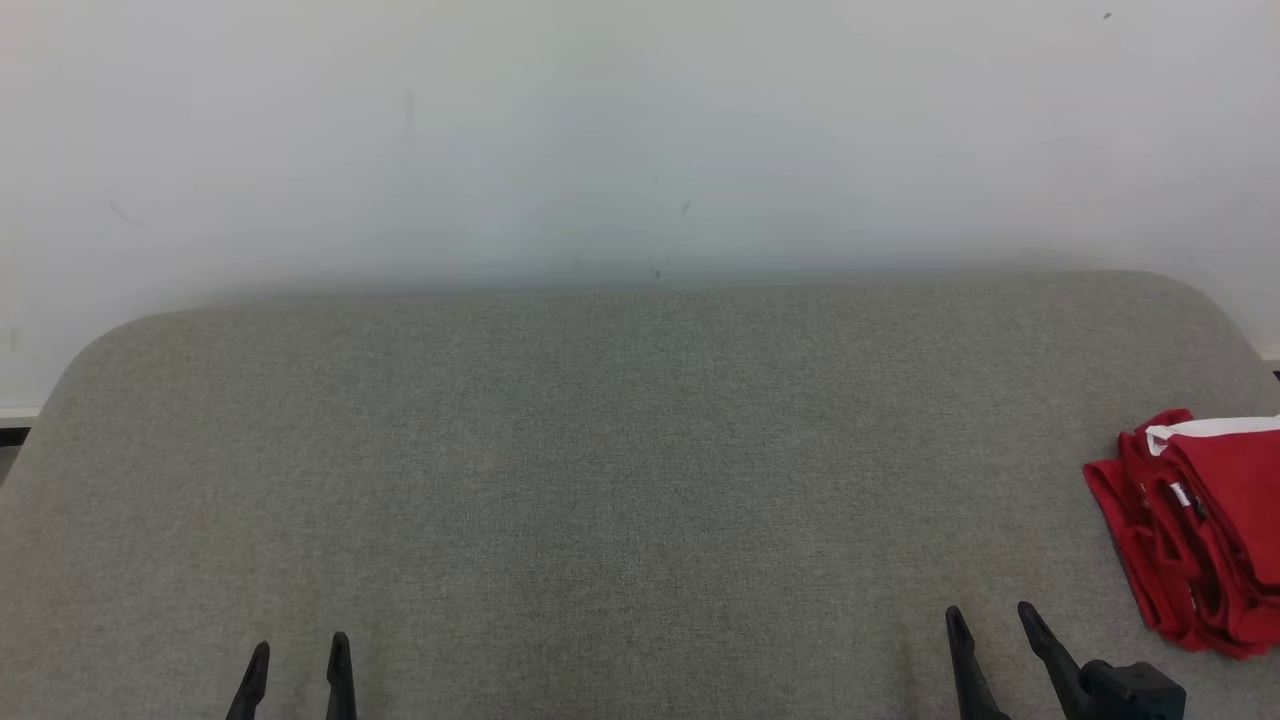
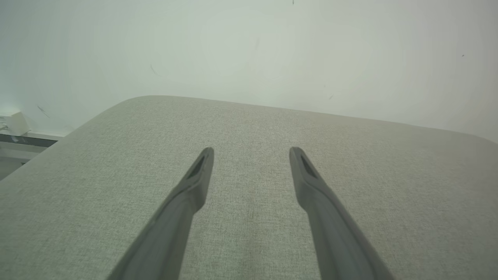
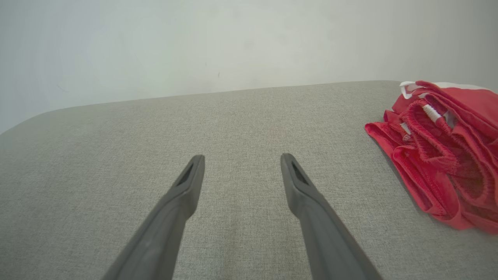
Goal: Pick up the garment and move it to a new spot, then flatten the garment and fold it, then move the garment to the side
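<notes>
Red fabric garment with white trim (image 1: pixel 1200 530) lies folded at right edge of grey fabric counter (image 1: pixel 600 450), left fingers (image 1: pixel 341 675) and right fingers (image 1: pixel 966 655) spread wide, empty.

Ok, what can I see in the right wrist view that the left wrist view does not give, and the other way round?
Right wrist view, not the left: the red garment, bunched with white trim, lying right of the open right gripper. Left wrist view, not the right: the open left gripper and a small pale box at that view's left edge. Both: the grey fabric surface, the pale wall, and a gripper holding nothing.
</notes>
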Controlling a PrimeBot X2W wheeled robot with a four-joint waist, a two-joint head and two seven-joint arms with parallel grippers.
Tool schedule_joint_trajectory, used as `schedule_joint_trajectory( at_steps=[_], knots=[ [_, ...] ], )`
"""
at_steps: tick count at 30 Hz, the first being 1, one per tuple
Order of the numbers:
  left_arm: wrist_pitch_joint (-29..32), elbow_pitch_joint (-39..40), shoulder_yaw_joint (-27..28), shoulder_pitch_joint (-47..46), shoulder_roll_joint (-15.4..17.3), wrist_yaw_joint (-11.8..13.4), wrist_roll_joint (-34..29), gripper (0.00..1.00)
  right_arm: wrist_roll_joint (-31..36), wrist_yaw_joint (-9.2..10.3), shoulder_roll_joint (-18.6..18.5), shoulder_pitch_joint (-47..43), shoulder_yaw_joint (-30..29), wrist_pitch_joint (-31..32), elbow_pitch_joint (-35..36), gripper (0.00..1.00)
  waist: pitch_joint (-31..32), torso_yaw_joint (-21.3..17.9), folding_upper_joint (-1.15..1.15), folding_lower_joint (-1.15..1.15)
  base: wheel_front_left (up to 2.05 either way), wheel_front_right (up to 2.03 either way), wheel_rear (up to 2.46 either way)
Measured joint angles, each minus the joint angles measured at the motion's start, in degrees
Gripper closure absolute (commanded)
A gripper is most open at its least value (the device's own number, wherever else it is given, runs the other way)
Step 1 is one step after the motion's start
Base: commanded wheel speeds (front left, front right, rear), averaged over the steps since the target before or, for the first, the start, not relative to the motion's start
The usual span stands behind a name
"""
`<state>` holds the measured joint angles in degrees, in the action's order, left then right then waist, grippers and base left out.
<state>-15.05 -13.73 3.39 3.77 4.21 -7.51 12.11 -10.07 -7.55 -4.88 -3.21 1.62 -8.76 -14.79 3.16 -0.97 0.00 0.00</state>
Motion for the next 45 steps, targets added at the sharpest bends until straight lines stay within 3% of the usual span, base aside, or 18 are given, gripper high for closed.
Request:
schedule_joint_trajectory(
  at_steps=[33,34,40,45],
  knots=[
    [0.0,-0.2,-1.1,0.5,0.5,0.0,0.8,0.0,-0.9,0.0,0.5,0.7,1.6,-0.4,-1.0,0.0,-0.7,-0.1,0.0,0.0,0.0,0.0,0.0],
    [0.0,-0.2,-1.1,0.5,0.4,0.0,0.8,1.0,-0.9,0.0,0.5,0.7,1.6,-0.4,-1.0,1.0,-0.8,-0.1,0.0,0.0,0.0,0.0,0.0],
    [0.3,-3.7,-1.3,2.0,-0.4,-0.1,1.0,1.0,-1.0,0.0,0.7,-1.3,1.7,0.0,-4.5,1.0,-0.8,-0.1,0.0,0.0,0.0,0.0,0.0],
    [1.8,-4.0,-1.1,2.0,-0.5,-0.1,5.7,1.0,-5.7,0.0,0.8,-1.4,1.2,1.1,-4.7,1.0,-0.9,0.0,0.0,0.0,0.0,0.0,0.0]
  ],
)
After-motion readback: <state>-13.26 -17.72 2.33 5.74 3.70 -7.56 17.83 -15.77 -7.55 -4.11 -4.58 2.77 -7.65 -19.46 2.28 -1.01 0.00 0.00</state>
